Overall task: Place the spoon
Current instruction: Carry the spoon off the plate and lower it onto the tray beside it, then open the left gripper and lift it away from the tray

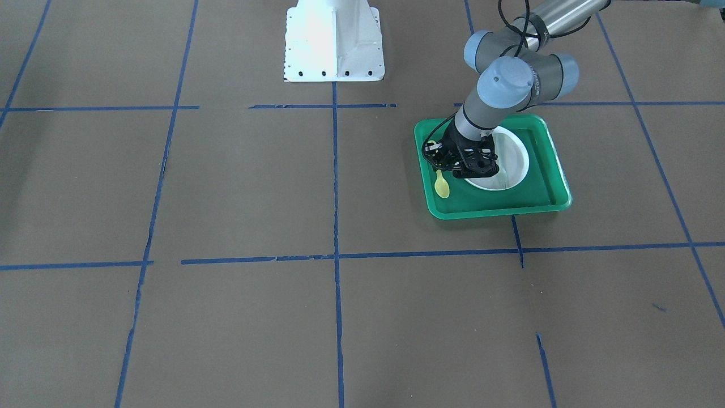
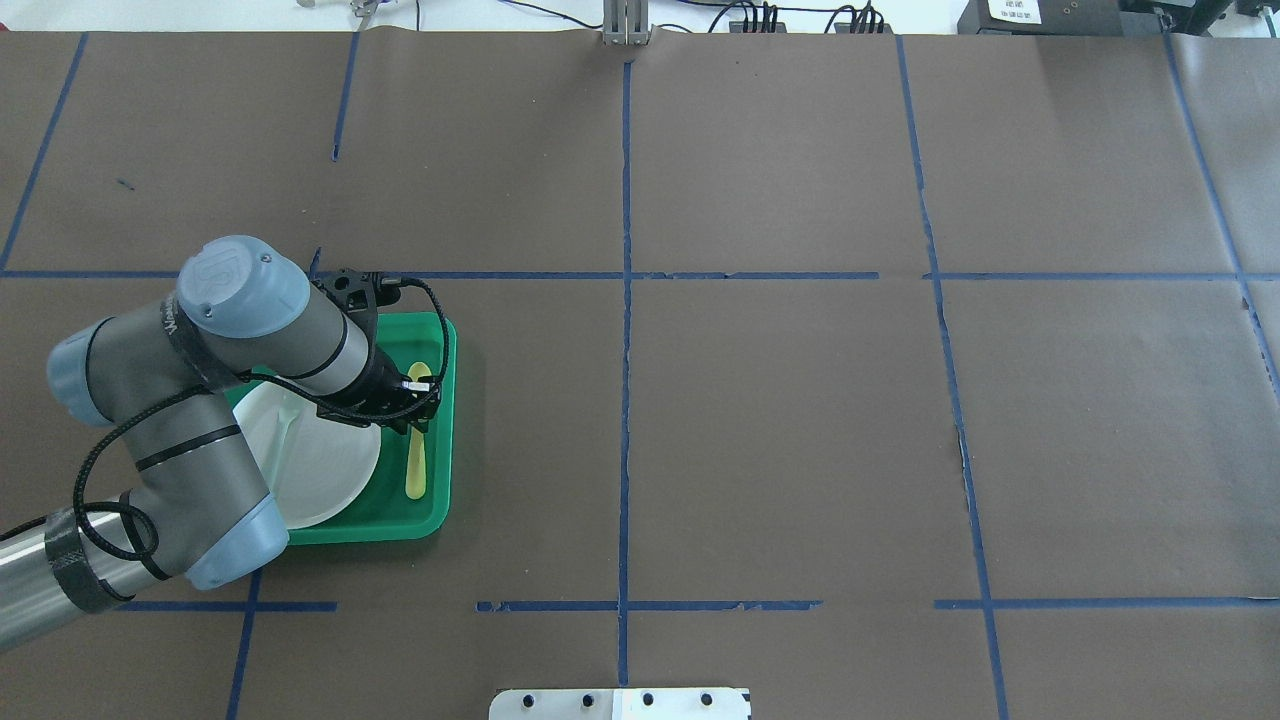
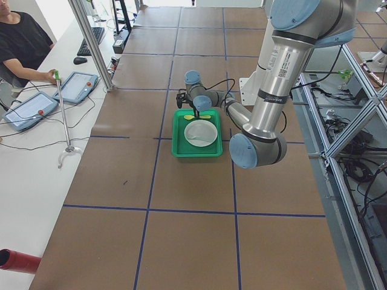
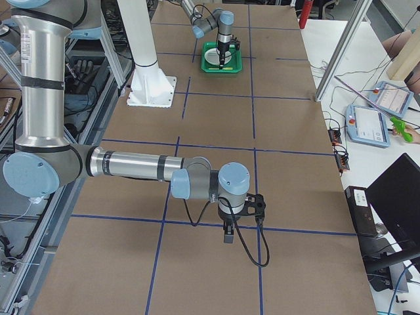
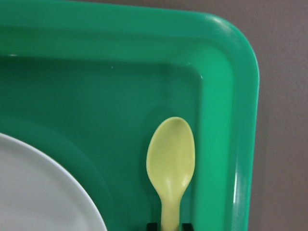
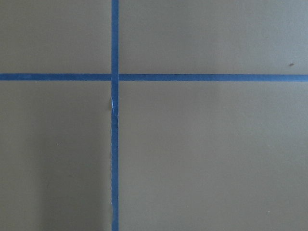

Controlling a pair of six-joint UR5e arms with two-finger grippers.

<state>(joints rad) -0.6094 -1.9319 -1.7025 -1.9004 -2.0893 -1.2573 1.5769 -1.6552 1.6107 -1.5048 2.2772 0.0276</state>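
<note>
1. Opening slightly around the slim handle, the left tool (image 2: 417, 422) has one fingertip at each side of the spoon (image 5: 171, 159), touching it or as good as. I judge the spoon to be coming free, not held fast.
2. The spoon's bowl points straight ahead of the tool. Whether it hangs just above the floor below or lies on it cannot be told.
3. If the tool is opening before the spoon is fully down, the light plastic could bounce or roll. It could also cling to one pad and come up when the tool lifts.
4. The room either side of the tool is tight, so a wide opening could knock a neighbour and shove everything sideways.
5. Under the tool is the green tray (image 5: 243, 120). It holds the spoon in the strip between its wall, just beside the tool on one side, and the white plate (image 5: 38, 192), near on the other.
6. The plate carries what looks like a pale fork (image 2: 287, 430), apart from the spoon.
7. The tray rests on the brown surface (image 2: 760, 430).
8. Well apart from all this, the right tool (image 4: 227, 237) hangs over crossing blue tape lines (image 6: 114, 144). How far open it is, I cannot tell.
</note>
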